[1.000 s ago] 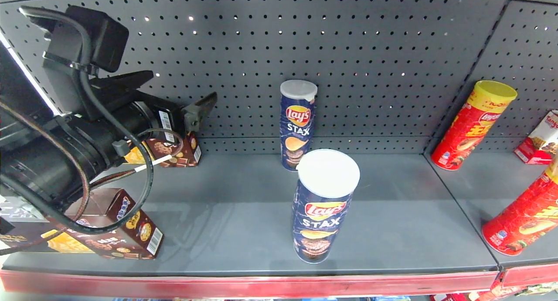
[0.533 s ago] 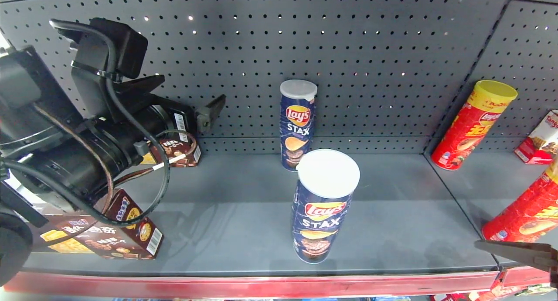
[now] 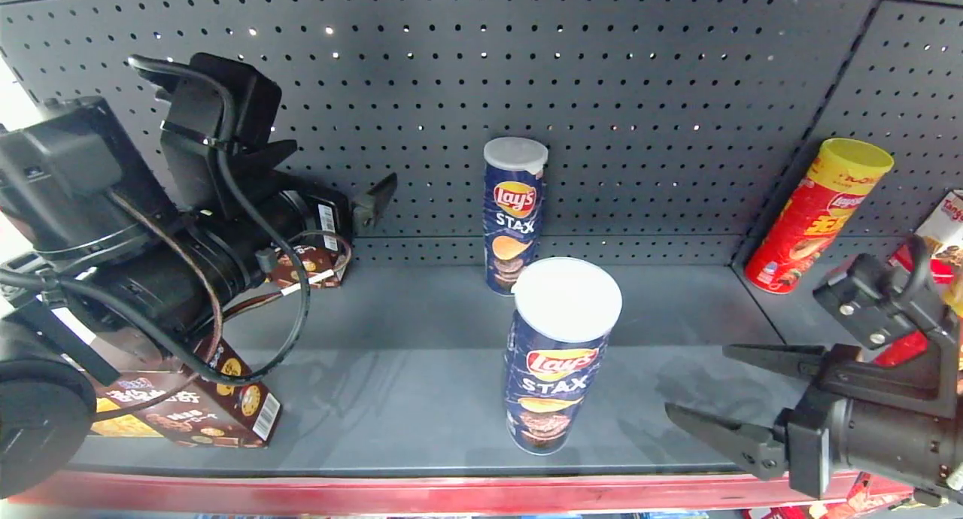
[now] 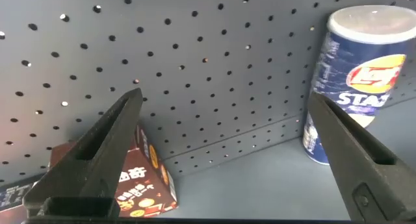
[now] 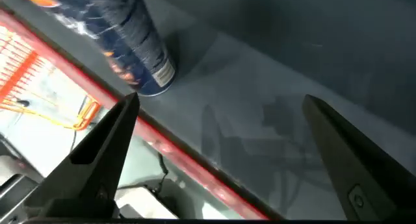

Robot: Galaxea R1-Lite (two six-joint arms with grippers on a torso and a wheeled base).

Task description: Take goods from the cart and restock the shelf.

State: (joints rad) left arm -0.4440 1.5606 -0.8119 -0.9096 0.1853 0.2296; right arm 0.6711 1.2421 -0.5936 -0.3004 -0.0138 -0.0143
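Presently: restocking, stage between items, with goods standing on the shelf (image 3: 421,368) and both hands empty.
Left gripper (image 3: 323,180), jaws spread wide and holding nothing, hangs at the back left near the pegboard (image 3: 602,90), just above the rear biscuit box (image 3: 312,263); the front biscuit box (image 3: 195,410) lies at the shelf lip below the arm. Right gripper (image 3: 700,380), likewise spread and empty, sits low at the front right, near the front blue can (image 3: 557,353) but apart from it. The rear blue can (image 3: 514,214) stands upright against the back panel, and a red can (image 3: 816,214) leans in the neighbouring bay. Judged: placing appears done for now. The next move calls for bringing the open right gripper further in toward the front blue can, with the left arm staying in over the shelf.
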